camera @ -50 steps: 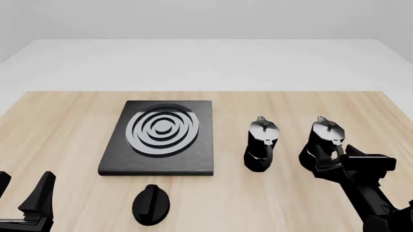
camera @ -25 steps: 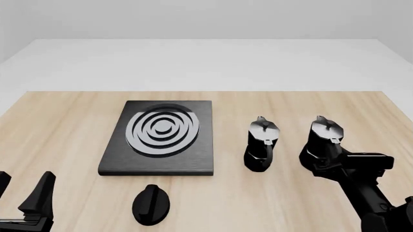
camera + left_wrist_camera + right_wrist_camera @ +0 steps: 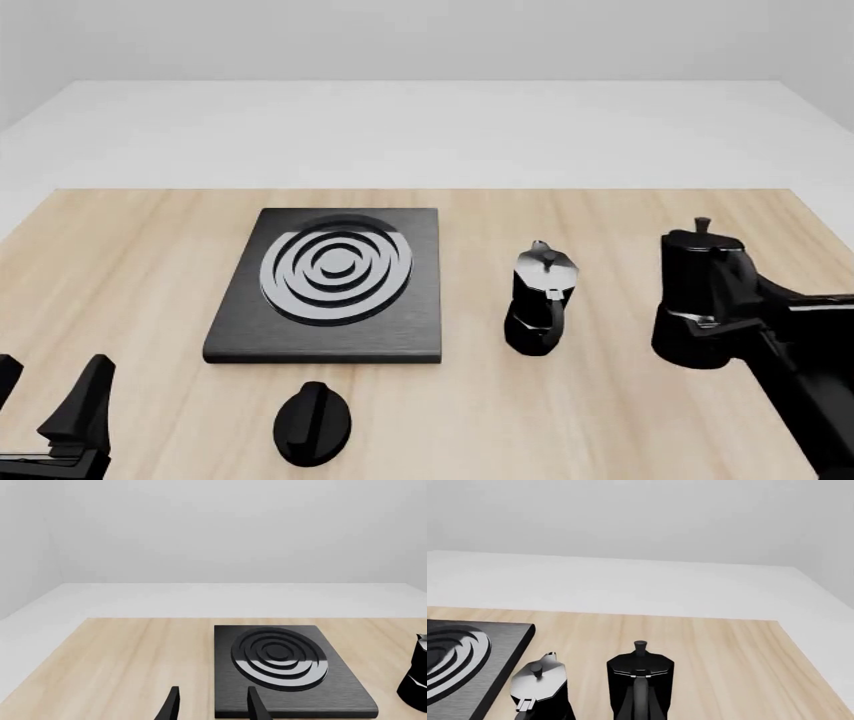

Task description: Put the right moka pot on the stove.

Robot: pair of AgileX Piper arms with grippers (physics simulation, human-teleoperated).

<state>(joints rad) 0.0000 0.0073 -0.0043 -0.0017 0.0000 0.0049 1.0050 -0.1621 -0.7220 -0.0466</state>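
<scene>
In the left wrist view, my left gripper (image 3: 212,707) shows two dark fingertips standing narrowly apart with nothing between them. The stove (image 3: 290,670), a flat matte black slab with silver-grey rings, lies just past them toward 1 o'clock.

From the front, the right pot (image 3: 705,300) appears raised and upright at the table's right side, its faceted black body pressed against my right gripper (image 3: 763,320). I judge it is gripped by the handle, though the fingers are hidden behind it. The stove (image 3: 334,285) lies at 9 o'clock from the pot, well apart, with the other pot (image 3: 541,300) standing between them. The right arm is the nearer one, so the carry must clear that pot. A black oval knob (image 3: 314,423) sits near the stove's front edge.

In the right wrist view, the right pot (image 3: 640,682) stands vertical, knob up, dead ahead; the other pot (image 3: 539,687) shows its silvery lid beside it.
</scene>
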